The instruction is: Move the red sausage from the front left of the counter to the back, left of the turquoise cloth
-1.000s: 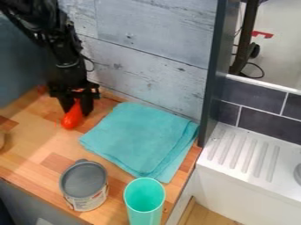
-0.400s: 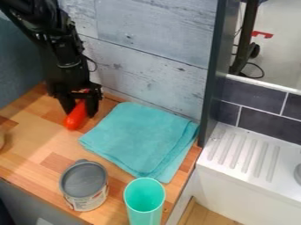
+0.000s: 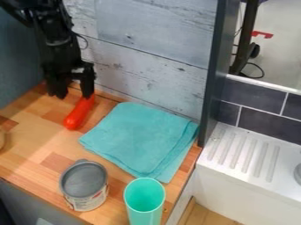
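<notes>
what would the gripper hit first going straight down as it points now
Probably the far end of the long red object, lined up with one finger of the open gripper; depth is unclear, so perhaps the wooden countertop.

Arm (image 3: 53,33) cut off at upper left. Green cup (image 3: 144,206) cropped at bottom. Tan thing (image 3: 1,139), left edge, mostly out of frame. Can label (image 3: 88,202) unreadable, blurred.
</notes>
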Motion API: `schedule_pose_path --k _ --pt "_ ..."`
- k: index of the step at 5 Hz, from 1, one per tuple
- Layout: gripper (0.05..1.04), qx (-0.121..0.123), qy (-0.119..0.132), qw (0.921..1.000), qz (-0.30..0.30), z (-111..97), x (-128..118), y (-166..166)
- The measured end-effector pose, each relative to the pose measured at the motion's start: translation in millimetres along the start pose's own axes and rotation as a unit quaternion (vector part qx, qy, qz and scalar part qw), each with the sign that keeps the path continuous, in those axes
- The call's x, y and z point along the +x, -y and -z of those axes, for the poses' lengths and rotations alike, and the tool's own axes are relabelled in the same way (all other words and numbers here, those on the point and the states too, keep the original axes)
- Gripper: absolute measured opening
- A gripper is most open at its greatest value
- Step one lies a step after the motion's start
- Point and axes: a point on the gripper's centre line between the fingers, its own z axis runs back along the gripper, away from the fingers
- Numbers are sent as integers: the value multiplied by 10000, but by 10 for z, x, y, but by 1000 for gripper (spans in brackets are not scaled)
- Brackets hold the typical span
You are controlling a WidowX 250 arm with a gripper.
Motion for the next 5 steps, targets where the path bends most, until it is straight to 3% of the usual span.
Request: schedule_pose_path --k 1,2,3,4,5 --pt "1001 138 -295 9995 9 -143 -174 -4" --pt "1001 582 -538 9956 501 -378 -494 206" --pt "1001 940 -586 9860 1249 -495 -888 546" --pt "1001 1100 -435 9780 1719 -613 -1137 771" --pt "1001 1022 -296 9772 1839 -777 -1286 831"
